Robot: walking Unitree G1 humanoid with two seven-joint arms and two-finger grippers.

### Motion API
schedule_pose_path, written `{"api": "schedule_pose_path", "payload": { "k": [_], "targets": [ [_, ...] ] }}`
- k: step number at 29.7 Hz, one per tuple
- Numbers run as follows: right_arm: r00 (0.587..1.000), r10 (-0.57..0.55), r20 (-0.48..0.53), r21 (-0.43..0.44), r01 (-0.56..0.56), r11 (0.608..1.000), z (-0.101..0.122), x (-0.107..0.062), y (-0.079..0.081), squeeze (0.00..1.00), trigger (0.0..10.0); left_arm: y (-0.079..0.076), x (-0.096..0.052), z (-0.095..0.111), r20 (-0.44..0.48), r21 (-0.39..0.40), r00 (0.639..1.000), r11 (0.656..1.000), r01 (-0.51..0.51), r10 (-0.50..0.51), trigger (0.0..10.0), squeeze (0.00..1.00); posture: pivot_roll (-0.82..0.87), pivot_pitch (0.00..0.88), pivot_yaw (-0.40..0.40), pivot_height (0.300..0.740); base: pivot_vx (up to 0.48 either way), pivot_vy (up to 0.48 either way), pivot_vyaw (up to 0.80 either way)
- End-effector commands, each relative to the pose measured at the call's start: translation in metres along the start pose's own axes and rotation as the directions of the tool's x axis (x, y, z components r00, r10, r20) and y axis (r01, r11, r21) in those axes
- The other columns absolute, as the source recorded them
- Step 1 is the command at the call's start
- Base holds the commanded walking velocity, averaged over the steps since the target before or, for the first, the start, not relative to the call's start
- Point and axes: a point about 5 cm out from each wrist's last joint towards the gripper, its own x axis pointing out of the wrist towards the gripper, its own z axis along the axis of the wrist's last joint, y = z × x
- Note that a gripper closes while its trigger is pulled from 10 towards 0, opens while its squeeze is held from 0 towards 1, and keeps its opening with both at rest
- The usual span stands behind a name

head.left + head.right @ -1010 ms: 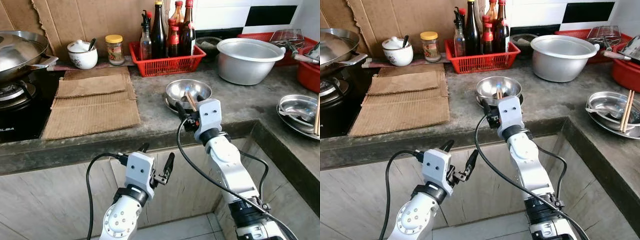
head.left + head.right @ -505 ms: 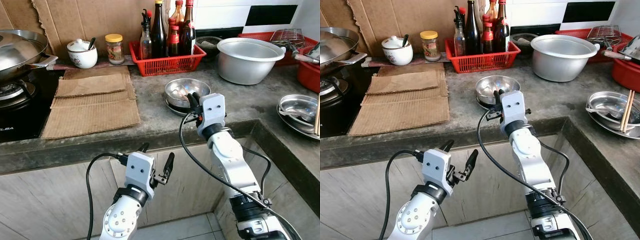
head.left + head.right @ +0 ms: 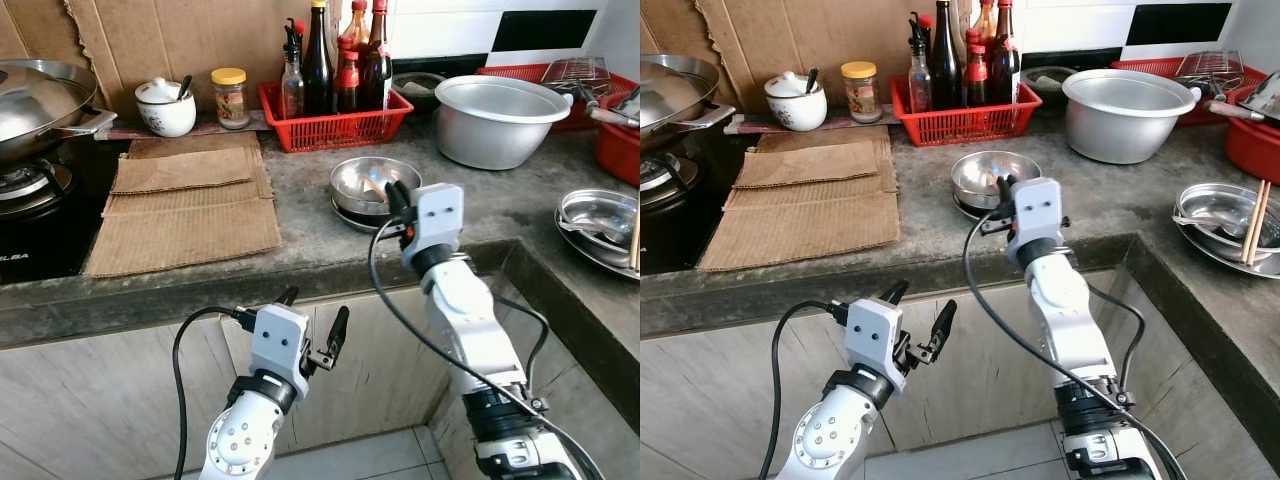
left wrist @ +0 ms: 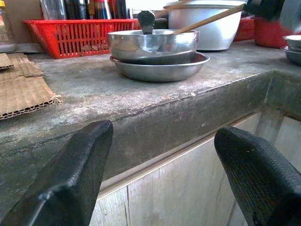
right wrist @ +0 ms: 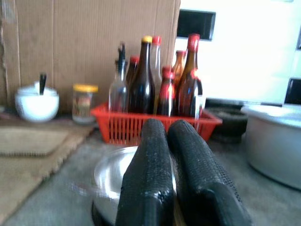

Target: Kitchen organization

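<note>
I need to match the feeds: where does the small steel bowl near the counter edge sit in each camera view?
Left eye view: steel bowl at centre, just behind the right gripper.
Right eye view: centre, same spot.
Left wrist view: upper middle, on a steel plate.
Right wrist view: low, behind the black fingers, blurred.
Shared landmark: red basket of bottles behind the bowl.

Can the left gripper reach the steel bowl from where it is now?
Probably not directly: the left gripper is open in front of the counter edge, short of the steel bowl. It must move closer first.
</note>
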Motion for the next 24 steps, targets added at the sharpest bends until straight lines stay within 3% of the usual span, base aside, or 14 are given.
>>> {"api": "schedule_pose_path", "payload": {
  "k": [1,12,24],
  "targets": [
    [0.999,-0.019,0.028,0.019,0.018,1.0,0.01,0.001,-0.003,0.0,0.0,-0.001,0.0,-0.002,-0.01,-0.001,1.0,1.0,0.002,-0.002,10.0,0.0,0.06,0.018,-0.045,0.74,0.0,0.0,0.0],
    [0.999,-0.031,0.009,0.066,0.03,0.997,0.01,-0.007,-0.002,0.0,0.0,0.0,0.003,-0.002,-0.012,0.001,1.0,1.0,0.002,-0.002,10.0,0.0,0.06,0.029,-0.04,0.74,0.0,0.0,0.0],
    [0.995,-0.01,-0.096,-0.04,0.006,0.999,-0.003,-0.011,0.001,0.0,0.0,0.001,0.003,-0.002,-0.009,0.002,1.0,1.0,-0.006,0.006,10.0,0.0,0.06,0.034,-0.044,0.74,0.0,0.0,0.0]
  ]
}}
